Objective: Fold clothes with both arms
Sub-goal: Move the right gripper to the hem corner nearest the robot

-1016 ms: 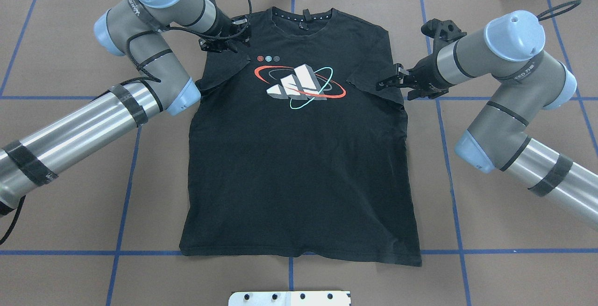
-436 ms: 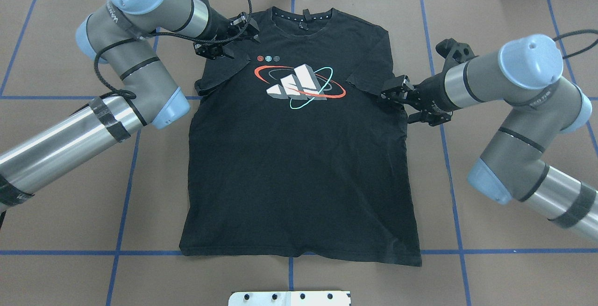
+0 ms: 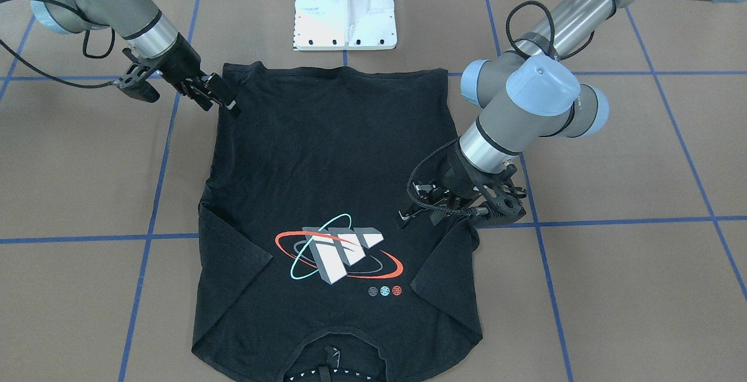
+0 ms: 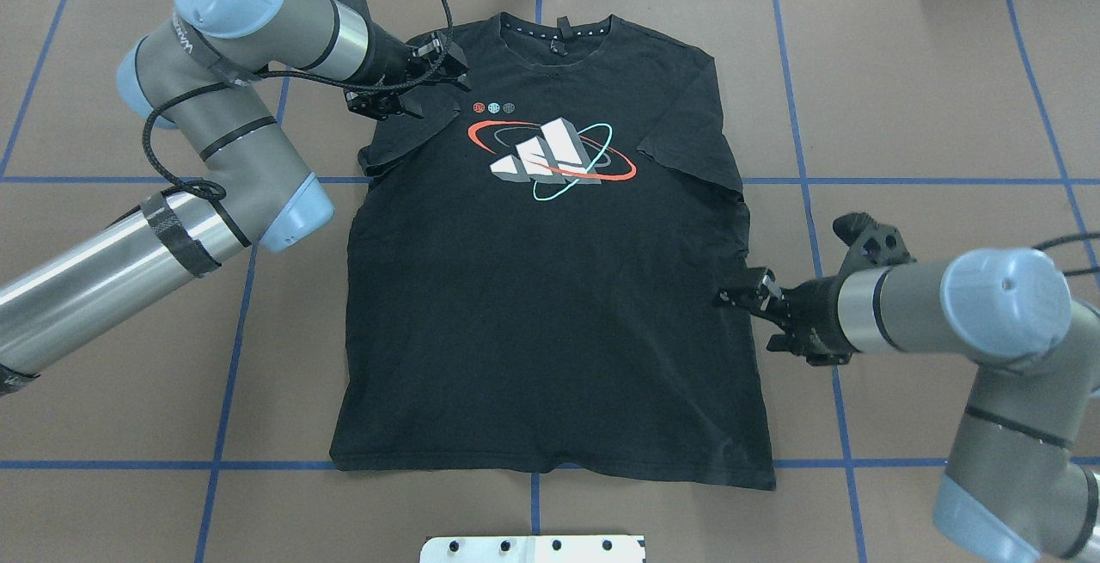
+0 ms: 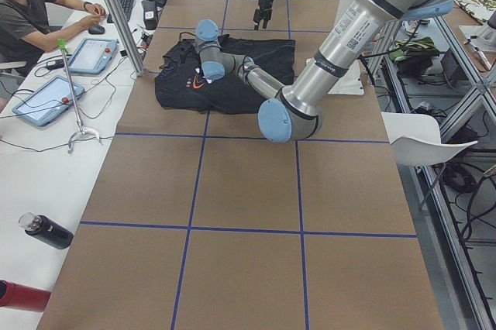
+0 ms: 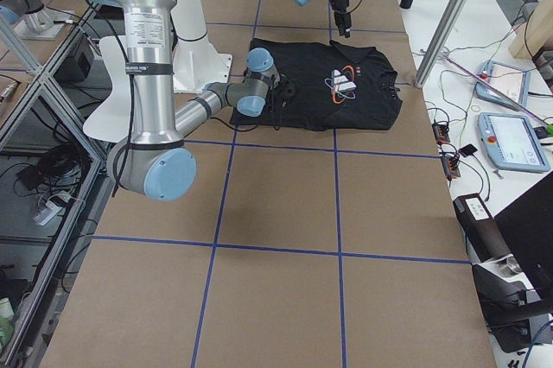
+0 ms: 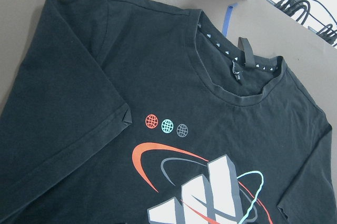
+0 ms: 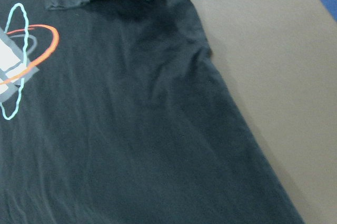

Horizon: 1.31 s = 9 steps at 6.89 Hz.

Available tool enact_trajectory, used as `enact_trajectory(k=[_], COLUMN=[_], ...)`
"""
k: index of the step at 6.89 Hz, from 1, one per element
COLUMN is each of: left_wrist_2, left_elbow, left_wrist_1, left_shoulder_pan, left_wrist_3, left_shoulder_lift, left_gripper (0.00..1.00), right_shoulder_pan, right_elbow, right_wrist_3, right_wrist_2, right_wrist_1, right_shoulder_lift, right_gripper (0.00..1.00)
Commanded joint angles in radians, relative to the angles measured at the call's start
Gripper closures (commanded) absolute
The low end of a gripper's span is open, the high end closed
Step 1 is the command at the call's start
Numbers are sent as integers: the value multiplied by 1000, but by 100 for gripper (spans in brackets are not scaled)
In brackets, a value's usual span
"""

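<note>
The brown table, marked with blue tape lines, carries 1 black T-shirt lying flat, graphic up, collar away from the robot. The left gripper hangs at the shoulder on the robot's left, jaws apart and empty. The right gripper, jaws also apart, is at the shirt's right side edge, gripping nothing.
</note>
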State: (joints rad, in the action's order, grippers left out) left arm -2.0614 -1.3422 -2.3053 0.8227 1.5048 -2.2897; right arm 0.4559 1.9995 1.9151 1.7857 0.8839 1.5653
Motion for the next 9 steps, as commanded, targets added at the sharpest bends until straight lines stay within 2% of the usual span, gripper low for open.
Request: enact_trajectory(k=[1,2,3,5,9], left_wrist_2=[0,0,0,0,0], left_elbow=[0,0,0,0,-2], left_wrist_1=[3,3,3,3,3], left_shoulder_pan=[1,1,1,1,0], left_wrist_3=[0,0,0,0,0], left_shoulder_lift=[3,3,3,3,16], left_gripper=[19,19,19,19,18], right_shoulder_pan=[-245,-343,-397,-419,-434], right_elbow=[57,85,90,90,99], right_wrist_3=[135,151,178,264,301], right_wrist_2=[-269,-384,-431,-442,-437], right_wrist_1=[1,53,108,144,170], right_shoulder_lift=[114,134,134,137,137], right_gripper=[1,2,2,6,11])
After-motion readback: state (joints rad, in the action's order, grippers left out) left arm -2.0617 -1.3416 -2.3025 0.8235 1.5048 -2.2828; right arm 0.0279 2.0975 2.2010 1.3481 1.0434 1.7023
